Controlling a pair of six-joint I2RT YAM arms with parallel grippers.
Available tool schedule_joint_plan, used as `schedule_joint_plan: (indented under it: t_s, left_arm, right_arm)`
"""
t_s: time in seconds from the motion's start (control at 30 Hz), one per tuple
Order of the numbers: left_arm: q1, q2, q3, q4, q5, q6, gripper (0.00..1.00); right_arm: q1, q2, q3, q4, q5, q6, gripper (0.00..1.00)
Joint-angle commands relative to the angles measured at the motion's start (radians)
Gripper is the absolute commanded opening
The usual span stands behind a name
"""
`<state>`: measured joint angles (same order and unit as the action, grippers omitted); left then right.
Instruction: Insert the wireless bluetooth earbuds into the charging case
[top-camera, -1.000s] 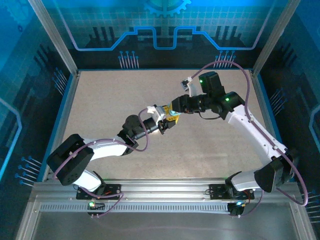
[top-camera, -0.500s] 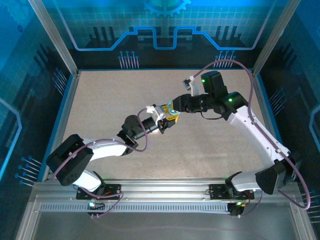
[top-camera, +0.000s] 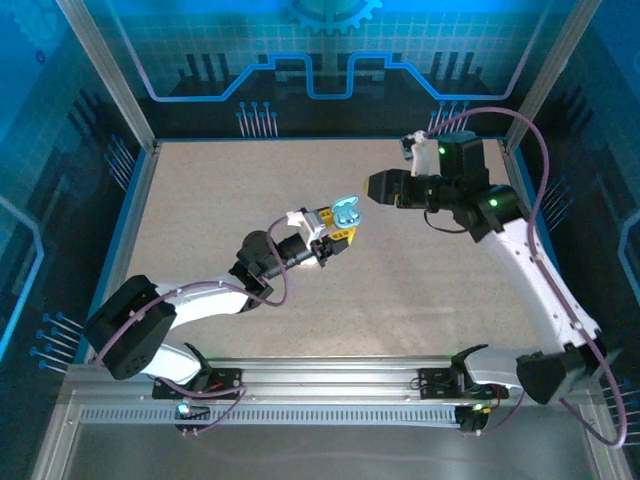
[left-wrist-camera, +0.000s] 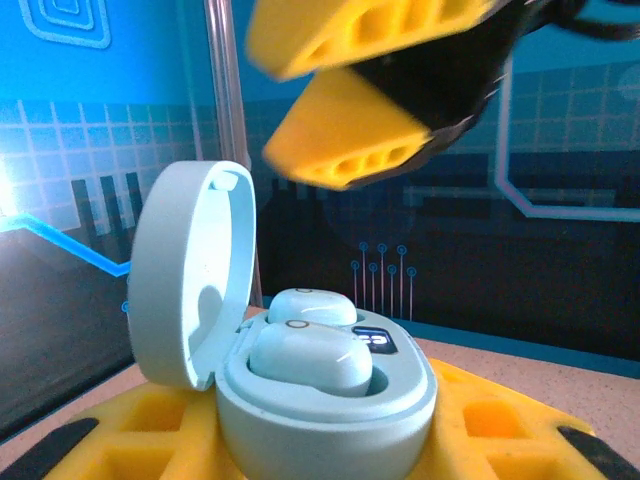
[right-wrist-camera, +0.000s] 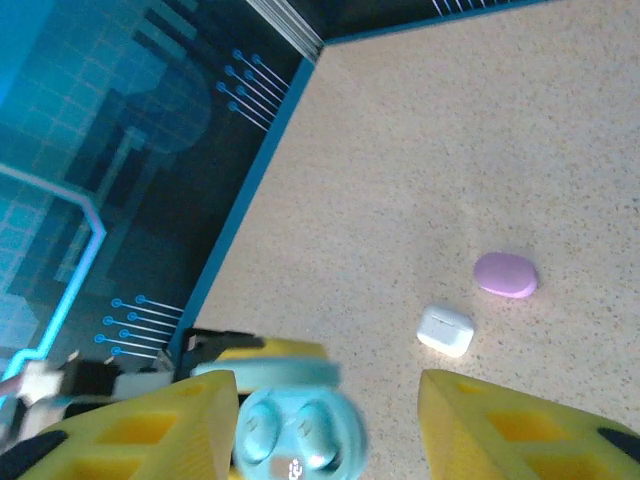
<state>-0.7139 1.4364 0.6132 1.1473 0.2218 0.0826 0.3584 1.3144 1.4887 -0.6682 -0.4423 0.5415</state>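
Nearest to us, the left arm reaches from its base toward the middle of the bench (top-camera: 200, 190). There the left hand (top-camera: 335, 227) is closed narrow on the teal charging case (top-camera: 347, 210), which sits between its yellow fingers (left-wrist-camera: 160, 425).

In the left wrist view the case is open. Its lid (left-wrist-camera: 185, 275) stands upright on the 9 o'clock side of the body. The two pale teal earbuds (left-wrist-camera: 305, 355) lie in their wells, one at 12 o'clock of the other. We think both are fully seated, though the rim of the case hides their lower halves.

Farther off, at about 2 o'clock from the case in the top view, the right hand (top-camera: 376, 187) hangs apart from it and touches nothing. Its yellow fingers (right-wrist-camera: 470, 400) stand part open with nothing gripped between them. The right wrist view looks past them onto the open case and its two buds. In the left wrist view those same fingers show at 12 o'clock above the case, parted and clear of the lid.

Farthest out in the right wrist view, a pink case (right-wrist-camera: 505, 275) and a white case (right-wrist-camera: 445, 331) lie near each other on the bare bench. The white one is at about 7 o'clock of the pink one. Both are shut and lie well apart from the hands.
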Motion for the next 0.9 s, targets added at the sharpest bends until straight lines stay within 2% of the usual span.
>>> schedule_joint_plan:
  t_s: [0.0,0.23,0.87]
  left_arm:
    - [-0.009,-0.042,-0.003,-0.003,0.038,0.022,0.31]
    - [-0.009,-0.053,0.009,-0.026,0.048,0.025,0.31]
    - [-0.009,-0.044,0.015,-0.018,0.023,0.015,0.31]
  right_arm:
    - [-0.006,0.091,0.071,-0.074,-0.061,-0.01,0.53]
    - [0.004,0.184,0.115,-0.097,-0.176,-0.02,0.56]
    - [0.004,0.123,0.011,-0.098,-0.284,-0.067,0.58]
